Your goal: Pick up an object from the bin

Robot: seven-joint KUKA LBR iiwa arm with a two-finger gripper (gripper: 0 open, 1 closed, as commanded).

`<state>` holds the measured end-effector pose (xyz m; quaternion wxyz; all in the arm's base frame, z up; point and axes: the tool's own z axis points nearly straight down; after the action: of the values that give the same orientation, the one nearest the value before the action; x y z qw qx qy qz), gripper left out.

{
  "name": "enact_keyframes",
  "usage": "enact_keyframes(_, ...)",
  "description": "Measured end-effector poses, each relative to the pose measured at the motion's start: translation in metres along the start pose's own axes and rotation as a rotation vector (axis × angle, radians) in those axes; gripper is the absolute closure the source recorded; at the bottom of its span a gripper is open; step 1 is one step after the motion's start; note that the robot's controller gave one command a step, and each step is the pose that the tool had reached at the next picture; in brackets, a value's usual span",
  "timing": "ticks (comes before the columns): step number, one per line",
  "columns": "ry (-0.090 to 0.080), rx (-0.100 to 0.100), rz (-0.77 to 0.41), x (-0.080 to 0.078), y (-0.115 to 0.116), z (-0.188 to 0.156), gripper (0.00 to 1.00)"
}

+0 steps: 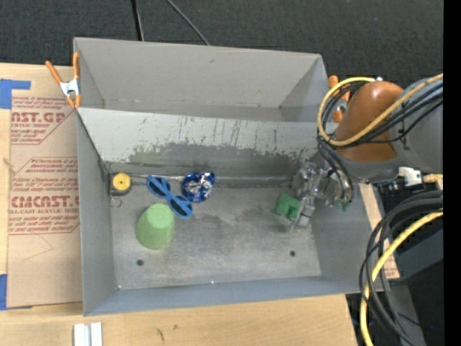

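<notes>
My gripper (302,209) is low at the right side of the bin, close to the right wall. A small dark green block (287,207) lies on the floor right against its fingertips, on their left side. Whether the block sits between the fingers or just beside them is not clear.
On the bin's left side lie a light green cup (155,226), a pair of blue sunglasses, a blue and white crumpled ball (197,185) and a small yellow disc (120,183). The arm with its orange cover and cables hangs over the right rim.
</notes>
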<state>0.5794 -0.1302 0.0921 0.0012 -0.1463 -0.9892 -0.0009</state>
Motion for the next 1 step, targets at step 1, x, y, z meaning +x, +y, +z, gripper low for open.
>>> enact_keyframes(1, -0.003, -0.003, 0.117, 0.0084, -0.0004, 0.0227, 0.00)
